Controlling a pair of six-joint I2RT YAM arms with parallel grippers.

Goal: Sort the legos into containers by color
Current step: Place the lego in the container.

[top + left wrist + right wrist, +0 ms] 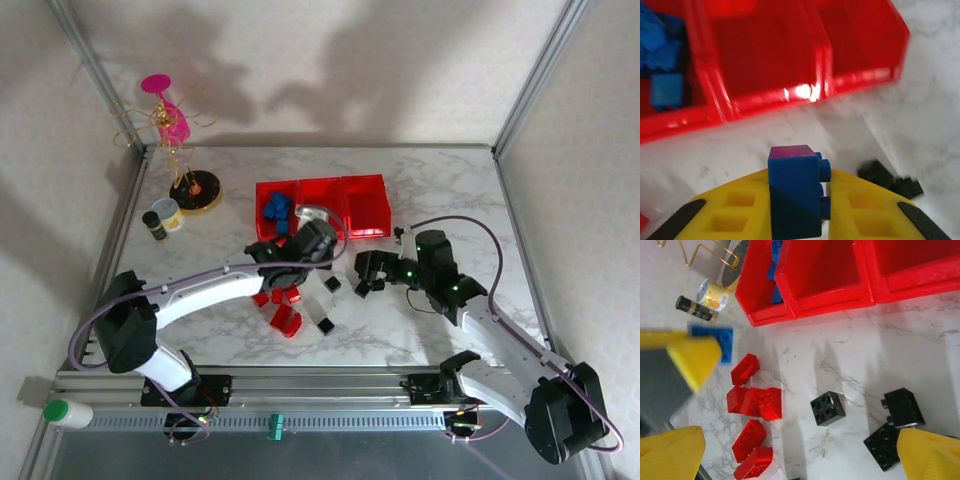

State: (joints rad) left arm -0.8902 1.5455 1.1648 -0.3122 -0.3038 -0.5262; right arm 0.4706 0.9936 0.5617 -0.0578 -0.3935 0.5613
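My left gripper (797, 182) is shut on a blue lego (792, 192), held well above the marble in front of the containers (765, 95). The left bin holds several blue legos (662, 60); the middle and right bins look bare inside. From above, the left gripper (290, 255) hangs just before the red bins (365, 207). My right gripper (800, 460) is open over the table, with black legos (827, 407) between its yellow fingers (930, 455). A cluster of red legos (760, 402) lies to the left. The right gripper (368, 275) sits right of the pile.
A gold wire stand (170, 125) on a round yellow-and-black base (195, 190) stands at the back left, with a small jar (167, 213) and a dark bottle (154, 226) beside it. A white bottle (65, 412) lies on the front rail.
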